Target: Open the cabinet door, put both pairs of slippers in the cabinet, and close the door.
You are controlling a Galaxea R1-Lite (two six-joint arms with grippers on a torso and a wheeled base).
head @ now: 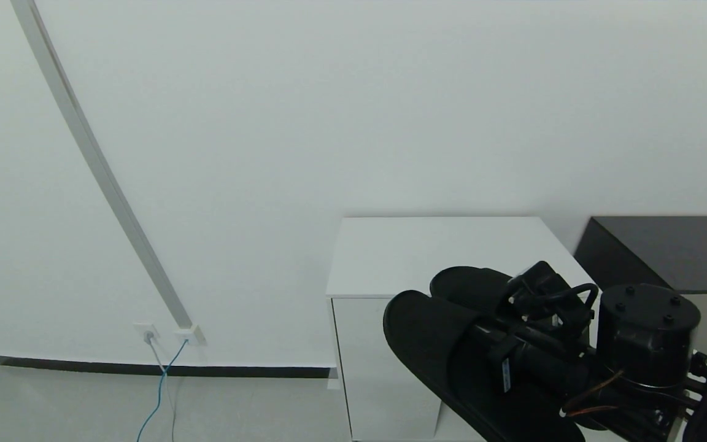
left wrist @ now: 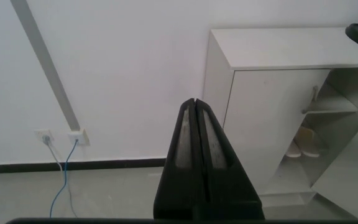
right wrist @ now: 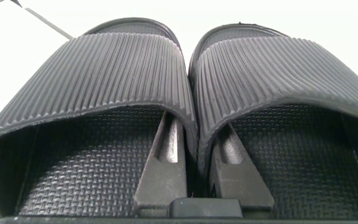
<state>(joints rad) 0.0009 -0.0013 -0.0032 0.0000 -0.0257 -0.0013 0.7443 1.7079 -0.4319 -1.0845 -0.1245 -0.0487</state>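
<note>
Black slippers (head: 433,331), pinched together in the clamped right gripper (right wrist: 197,134) at the top front edge of the cabinet (head: 439,258), are best lowered level into the open compartment (left wrist: 319,155); the left gripper (left wrist: 195,109) is closed and empty.

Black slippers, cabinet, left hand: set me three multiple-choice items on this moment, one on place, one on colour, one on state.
1. Where is the pair of black slippers?
A. On the floor.
B. Held up by the right hand before the cabinet.
C. Inside a drawer.

2. What colour is the cabinet?
A. Brown.
B. Red.
C. White.

3. What is the state of the left hand?
A. Shut, holding nothing.
B. Wide open.
C. Shut on a slipper.

Answers: 1 B, the right wrist view shows a finger under each strap; 2 C, its top and front are white; 3 A, its fingers meet with nothing between them.
</note>
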